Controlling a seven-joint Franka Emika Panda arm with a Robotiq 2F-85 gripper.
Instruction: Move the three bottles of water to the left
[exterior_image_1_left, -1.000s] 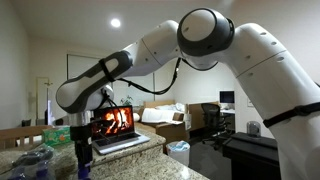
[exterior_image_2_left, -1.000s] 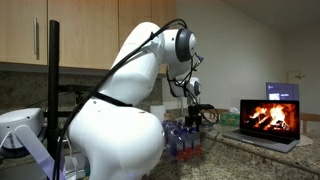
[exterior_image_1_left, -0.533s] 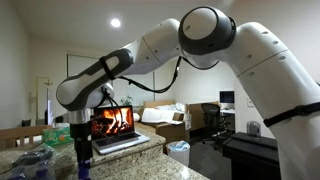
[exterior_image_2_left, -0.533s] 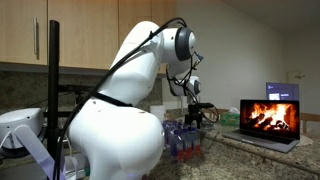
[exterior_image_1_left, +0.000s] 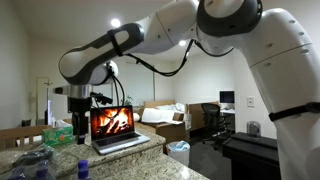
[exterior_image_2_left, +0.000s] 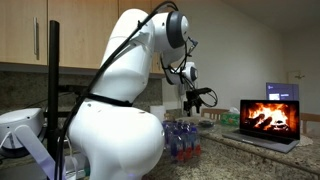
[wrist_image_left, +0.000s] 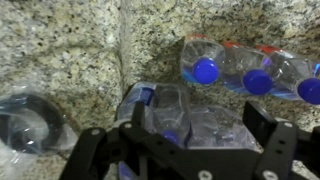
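Note:
Three small clear bottles of water (wrist_image_left: 243, 68) with blue caps stand side by side on the granite counter at the upper right of the wrist view. In an exterior view they show as a cluster with red-and-blue labels (exterior_image_2_left: 182, 141). One blue cap (exterior_image_1_left: 82, 167) shows low in an exterior view. My gripper (wrist_image_left: 200, 128) is open and hangs above the counter, apart from the bottles. It also shows in both exterior views (exterior_image_1_left: 81, 124) (exterior_image_2_left: 198, 101). Clear plastic-wrapped bottles (wrist_image_left: 172, 112) lie below, between my fingers.
An open laptop showing a fire stands on the counter (exterior_image_1_left: 114, 128) (exterior_image_2_left: 268, 120). A crumpled clear plastic item (wrist_image_left: 28, 118) lies on the granite at the wrist view's left. Wooden cabinets (exterior_image_2_left: 70, 35) hang behind the arm.
My arm has risen. The gripper has lifted from down among the bottles to well above them, about laptop-screen height.

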